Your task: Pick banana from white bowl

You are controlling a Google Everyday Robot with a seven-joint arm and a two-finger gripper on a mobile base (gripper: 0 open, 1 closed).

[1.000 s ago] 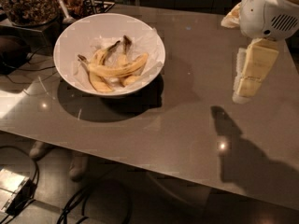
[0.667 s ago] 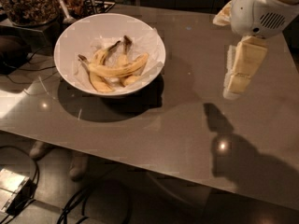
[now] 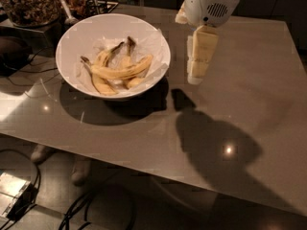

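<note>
The white bowl (image 3: 72, 40) stands at the back left of the grey table, lined with crumpled white paper. Three yellow bananas lie in it. The banana (image 3: 122, 72), the longest and slimmest, lies across the others with its dark stem to the left and its pointed tip to the right. Two shorter, more curved bananas (image 3: 101, 82) (image 3: 127, 61) lie under and behind it. My gripper (image 3: 196, 78) hangs from the white arm, pointing down, just right of the bowl's rim and above the table. It holds nothing that I can see.
A dark container of brown nuts (image 3: 29, 4) and some utensils (image 3: 64, 8) stand behind the bowl at the back left. The grey table (image 3: 240, 109) stretches to the right and front. Cables and a small box lie on the floor below its front edge.
My gripper has moved left across the table, from well right of the bowl to just beside its right rim. The bowl and bananas have not moved.
</note>
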